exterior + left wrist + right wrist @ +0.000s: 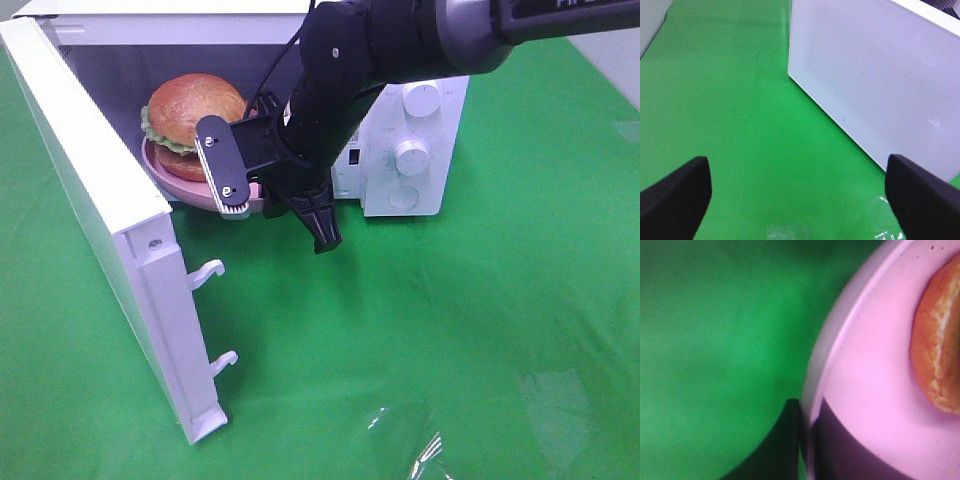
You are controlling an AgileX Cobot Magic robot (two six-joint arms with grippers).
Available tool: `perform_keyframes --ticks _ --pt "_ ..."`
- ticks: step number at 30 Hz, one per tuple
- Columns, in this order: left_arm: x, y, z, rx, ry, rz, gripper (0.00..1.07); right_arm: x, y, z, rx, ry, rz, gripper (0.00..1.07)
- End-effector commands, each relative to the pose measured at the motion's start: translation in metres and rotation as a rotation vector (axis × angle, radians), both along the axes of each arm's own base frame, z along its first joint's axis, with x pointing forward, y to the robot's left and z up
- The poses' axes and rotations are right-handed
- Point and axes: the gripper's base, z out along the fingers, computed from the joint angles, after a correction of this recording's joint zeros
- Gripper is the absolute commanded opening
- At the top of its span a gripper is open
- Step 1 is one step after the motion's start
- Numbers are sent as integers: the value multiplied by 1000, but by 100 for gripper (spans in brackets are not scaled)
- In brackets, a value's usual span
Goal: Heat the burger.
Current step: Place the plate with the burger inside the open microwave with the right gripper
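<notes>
Pink plate [183, 190] bears burger [192, 110] in microwave [445, 150]

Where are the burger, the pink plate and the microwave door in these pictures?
burger [195, 105]: exterior high view, on the top bun.
pink plate [865, 380]: right wrist view, on its bare surface.
microwave door [175, 320]: exterior high view, on its latch-hook edge.

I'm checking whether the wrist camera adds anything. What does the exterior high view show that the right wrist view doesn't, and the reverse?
Exterior high only: the white box-shaped microwave oven, its open door, its round knobs. Right wrist only: nothing new, just a close look at the right gripper shut on the rim of the round pink plate. Both: that plate, the golden-bun burger on it, the green cloth.
</notes>
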Motion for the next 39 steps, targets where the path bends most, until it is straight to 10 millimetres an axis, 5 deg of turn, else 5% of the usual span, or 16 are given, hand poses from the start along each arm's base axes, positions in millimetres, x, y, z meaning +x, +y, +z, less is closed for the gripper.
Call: perform_keyframes --ticks 1,39 --pt "-2 -1 0 -8 -19 -2 86 8 4 14 59 -89 -17 0" --pt "-2 -1 0 -8 -19 -2 86 43 29 0 123 -136 -119 0"
